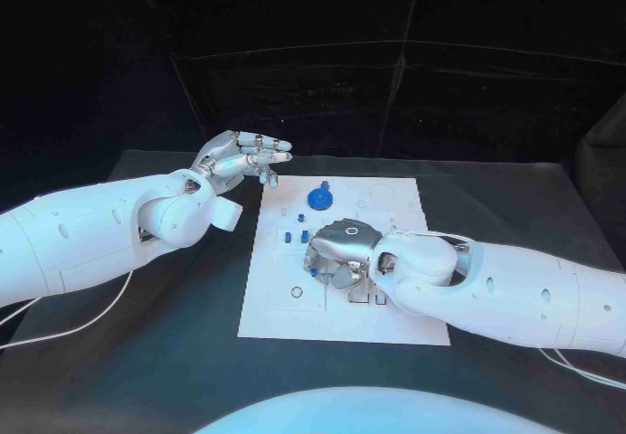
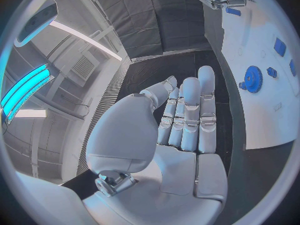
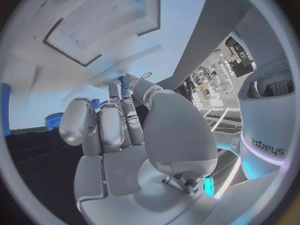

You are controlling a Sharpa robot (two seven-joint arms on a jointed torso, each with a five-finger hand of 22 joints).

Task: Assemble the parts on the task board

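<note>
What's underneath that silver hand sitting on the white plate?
The right hand rests over the task board; small blue parts show beside it. Whatever lies beneath its fingers is covered.

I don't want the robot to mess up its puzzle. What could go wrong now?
1. The right hand is low over the task board, right among small blue parts. It might bump one out of place.
2. That hand hides what lies under it in the head view, so a slip there could be missed.
3. The left hand hovers by the board's far corner, near the blue gear; a careless reach could knock it.
</note>
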